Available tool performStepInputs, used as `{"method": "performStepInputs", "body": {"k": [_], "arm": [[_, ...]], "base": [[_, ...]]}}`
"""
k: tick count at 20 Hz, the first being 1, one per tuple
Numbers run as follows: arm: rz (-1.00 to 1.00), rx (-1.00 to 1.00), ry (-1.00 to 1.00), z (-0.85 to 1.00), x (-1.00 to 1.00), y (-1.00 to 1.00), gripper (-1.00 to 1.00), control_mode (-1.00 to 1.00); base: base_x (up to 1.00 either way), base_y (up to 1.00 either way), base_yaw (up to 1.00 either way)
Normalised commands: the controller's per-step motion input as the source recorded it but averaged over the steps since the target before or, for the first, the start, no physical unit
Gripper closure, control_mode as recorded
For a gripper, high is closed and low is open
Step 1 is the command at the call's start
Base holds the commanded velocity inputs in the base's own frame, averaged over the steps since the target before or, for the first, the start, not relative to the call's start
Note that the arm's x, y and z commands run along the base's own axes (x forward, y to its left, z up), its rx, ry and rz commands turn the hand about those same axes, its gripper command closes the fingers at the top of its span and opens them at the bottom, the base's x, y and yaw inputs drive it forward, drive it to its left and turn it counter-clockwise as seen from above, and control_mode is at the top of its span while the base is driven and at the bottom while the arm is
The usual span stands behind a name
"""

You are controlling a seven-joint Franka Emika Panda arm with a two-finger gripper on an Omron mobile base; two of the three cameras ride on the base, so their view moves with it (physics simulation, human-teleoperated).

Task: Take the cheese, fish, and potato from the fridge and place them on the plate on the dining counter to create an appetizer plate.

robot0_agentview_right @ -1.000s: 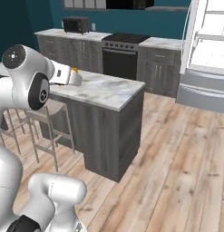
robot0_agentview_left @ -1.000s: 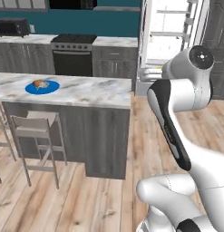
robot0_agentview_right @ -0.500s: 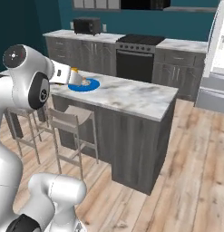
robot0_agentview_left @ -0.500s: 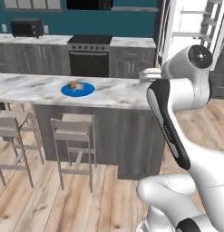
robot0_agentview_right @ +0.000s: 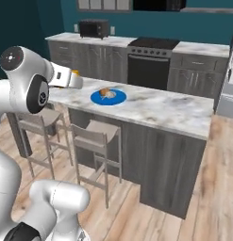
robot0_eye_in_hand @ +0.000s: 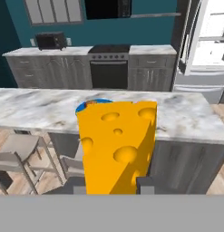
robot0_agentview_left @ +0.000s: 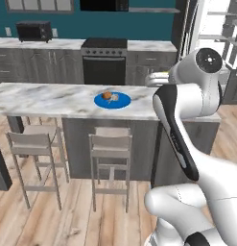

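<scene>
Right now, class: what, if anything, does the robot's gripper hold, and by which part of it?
The gripper holds the cheese, an orange-yellow wedge with holes, clamped at its lower end between the two fingertips, as the hand view shows.

Plate (robot0_agentview_left: 112,100) on dining counter (robot0_agentview_left: 53,98) (potato (robot0_agentview_left: 107,95) on it), stools (robot0_agentview_left: 110,153) before.

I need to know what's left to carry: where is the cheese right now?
The cheese is gripped in the hand, filling the middle of the hand view, short of the dining counter and its blue plate.
</scene>
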Motion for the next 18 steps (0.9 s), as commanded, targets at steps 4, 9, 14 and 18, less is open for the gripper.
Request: {"method": "performStepInputs", "body": {"k": [4, 9, 14, 18], "arm": [[0.00, 0.00, 0.00, 0.00, 0.00, 0.00, 1.00, 1.00], [0.00, 0.00, 0.00, 0.00, 0.00, 0.00, 1.00, 1.00], [0.00, 0.00, 0.00, 0.00, 0.00, 0.00, 1.00, 1.00], [0.00, 0.00, 0.00, 0.00, 0.00, 0.00, 1.00, 1.00]], "base": [[0.81, 0.31, -0.14], [0.85, 0.17, -0.15], [0.61, 0.59, -0.17], [0.17, 1.00, -0.14]]}}
